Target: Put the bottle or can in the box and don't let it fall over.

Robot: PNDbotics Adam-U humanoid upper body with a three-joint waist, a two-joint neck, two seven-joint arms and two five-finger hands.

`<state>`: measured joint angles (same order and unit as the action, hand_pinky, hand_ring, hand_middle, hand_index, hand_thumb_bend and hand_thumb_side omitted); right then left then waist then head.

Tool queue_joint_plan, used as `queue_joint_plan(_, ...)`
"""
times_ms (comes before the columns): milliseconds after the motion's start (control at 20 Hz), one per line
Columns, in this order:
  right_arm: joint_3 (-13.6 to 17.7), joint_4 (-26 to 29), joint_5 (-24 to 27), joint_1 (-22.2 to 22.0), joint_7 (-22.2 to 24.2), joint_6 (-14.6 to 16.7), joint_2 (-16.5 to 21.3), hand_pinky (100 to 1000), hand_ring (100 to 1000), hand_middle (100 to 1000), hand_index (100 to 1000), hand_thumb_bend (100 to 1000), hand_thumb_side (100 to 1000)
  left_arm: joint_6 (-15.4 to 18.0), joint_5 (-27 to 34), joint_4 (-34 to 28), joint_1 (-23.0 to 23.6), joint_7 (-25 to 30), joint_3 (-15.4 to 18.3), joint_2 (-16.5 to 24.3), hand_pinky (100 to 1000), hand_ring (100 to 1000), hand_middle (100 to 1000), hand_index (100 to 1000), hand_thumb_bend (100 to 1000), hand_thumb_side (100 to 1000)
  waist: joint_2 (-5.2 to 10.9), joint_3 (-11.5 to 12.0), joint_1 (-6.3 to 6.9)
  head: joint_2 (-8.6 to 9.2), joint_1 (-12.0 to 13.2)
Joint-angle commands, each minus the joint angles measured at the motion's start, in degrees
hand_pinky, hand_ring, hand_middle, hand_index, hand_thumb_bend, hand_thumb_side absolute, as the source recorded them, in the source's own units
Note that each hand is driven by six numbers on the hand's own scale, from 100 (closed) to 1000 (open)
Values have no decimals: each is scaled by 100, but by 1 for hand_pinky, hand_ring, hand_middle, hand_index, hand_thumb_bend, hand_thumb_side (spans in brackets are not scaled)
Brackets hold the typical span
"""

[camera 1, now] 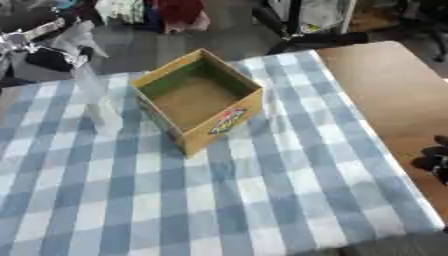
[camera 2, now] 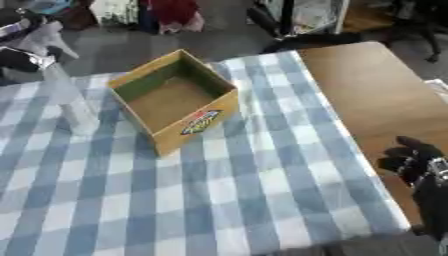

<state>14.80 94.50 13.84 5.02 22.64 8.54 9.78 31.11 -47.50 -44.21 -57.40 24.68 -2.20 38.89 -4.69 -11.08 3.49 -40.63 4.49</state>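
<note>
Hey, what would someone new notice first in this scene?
An open, empty cardboard box sits on the blue checked tablecloth, toward the far side. To its left, the left robot hand holds a clear bottle upright. The right robot hand rests at the table's right edge.

You see matt cardboard box, soft checked cloth, smooth brown wood table, clear plastic bottle.

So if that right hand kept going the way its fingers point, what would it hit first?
Nothing soon, it seems: the right hand aims up-left over bare wooden table, then the checked cloth. The cardboard box lies farther along, though depth is unclear.
</note>
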Motion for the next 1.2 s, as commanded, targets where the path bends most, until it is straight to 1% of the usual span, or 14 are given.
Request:
queue_joint_plan(50, 27, 116, 18, 69, -7, 9, 117, 752, 643, 625, 803, 100, 803, 161, -24, 82, 52, 358, -55, 83, 501, 473, 378, 686, 100, 172, 35, 14, -32, 51, -9)
queue_joint_plan(200, 29, 114, 16, 71, -9, 10, 116, 752, 642, 625, 803, 100, 802, 256, 26, 47, 49, 495, -41, 93, 419, 394, 283, 608, 100, 189, 40, 20, -36, 49, -15)
queue_joint_plan(250, 30, 114, 16, 72, -10, 10, 115, 752, 642, 625, 803, 100, 802, 270, 42, 41, 50, 518, -39, 96, 412, 387, 276, 602, 100, 192, 42, 21, -37, 49, -18)
queue_joint_plan(300, 30, 115, 17, 73, -10, 10, 114, 752, 642, 625, 803, 100, 802, 277, 62, 38, 50, 531, -36, 97, 351, 332, 215, 546, 100, 212, 43, 21, -38, 51, -21)
queue_joint_plan(350, 30, 114, 16, 73, -10, 9, 113, 752, 642, 625, 803, 100, 802, 281, 91, 37, 50, 539, -33, 98, 339, 321, 204, 536, 100, 217, 45, 22, -40, 53, -26)
queue_joint_plan(400, 31, 114, 16, 74, -10, 9, 112, 752, 642, 625, 803, 100, 802, 281, 132, 38, 50, 539, -29, 99, 294, 282, 162, 502, 100, 243, 47, 22, -41, 55, -30)
queue_joint_plan(500, 33, 115, 17, 75, -12, 7, 111, 753, 642, 624, 803, 100, 802, 270, 230, 34, 45, 526, -19, 108, 257, 249, 121, 470, 100, 282, 50, 22, -42, 57, -38)
queue_joint_plan(550, 33, 115, 16, 76, -12, 7, 111, 753, 642, 624, 803, 100, 802, 261, 287, 27, 43, 513, -16, 115, 257, 249, 121, 470, 100, 282, 52, 23, -43, 58, -41)
queue_joint_plan(650, 35, 115, 16, 75, -14, 4, 109, 753, 642, 624, 803, 100, 803, 249, 414, 4, 33, 504, -9, 132, 240, 236, 100, 456, 100, 309, 56, 24, -43, 60, -43)
queue_joint_plan(800, 37, 116, 15, 74, -17, 1, 107, 753, 642, 624, 803, 100, 802, 264, 673, -31, 17, 558, 19, 149, 231, 228, 100, 446, 100, 352, 65, 26, -46, 63, -46)
queue_joint_plan(900, 40, 116, 13, 72, -20, 0, 106, 753, 642, 624, 802, 100, 802, 268, 878, -89, -13, 606, 45, 191, 227, 226, 100, 445, 100, 358, 73, 29, -47, 60, -49)
queue_joint_plan(1200, 53, 107, 1, 50, -34, -4, 110, 754, 642, 624, 802, 100, 802, 252, 1513, -527, -203, 615, 154, 391, 212, 223, 100, 443, 100, 402, 112, 63, -48, 28, -65)
